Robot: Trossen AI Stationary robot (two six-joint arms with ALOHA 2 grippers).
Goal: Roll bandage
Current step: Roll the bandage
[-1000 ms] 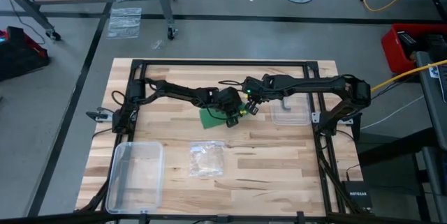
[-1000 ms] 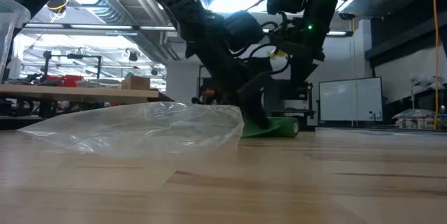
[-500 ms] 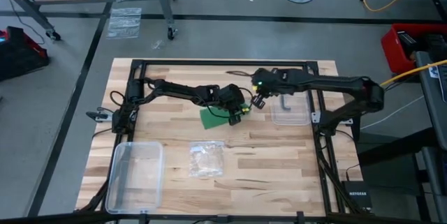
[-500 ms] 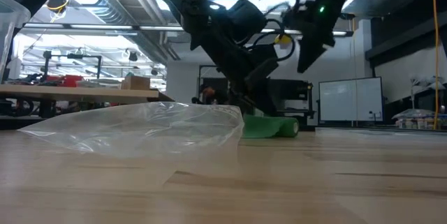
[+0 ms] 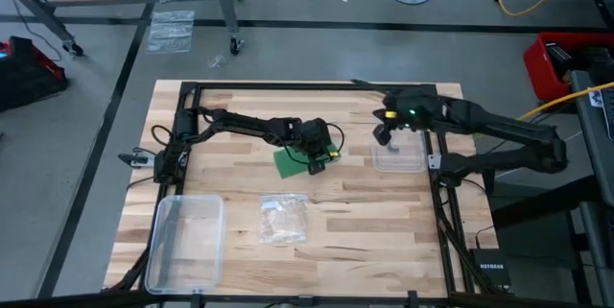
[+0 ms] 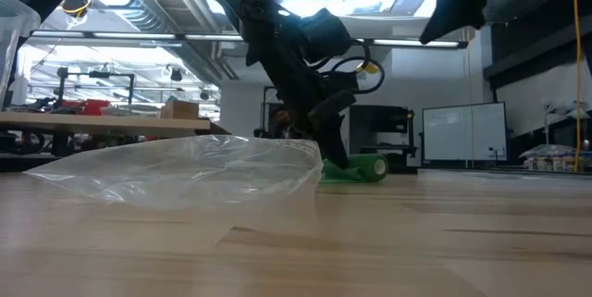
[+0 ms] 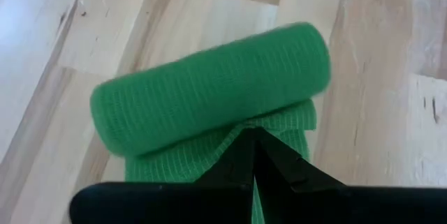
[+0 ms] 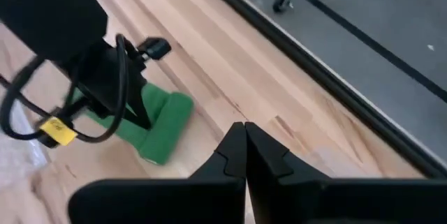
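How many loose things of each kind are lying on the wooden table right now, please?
Green bandage: 1
Clear plastic boxes: 2, one at the near left corner, one by the right edge
Crinkly clear plastic bag: 1
Total: 4

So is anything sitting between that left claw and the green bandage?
Nothing visible. The left gripper, shut, is already down at the flat tail of the bandage, right beside the rolled part. The right gripper, also shut, hangs off to the side.
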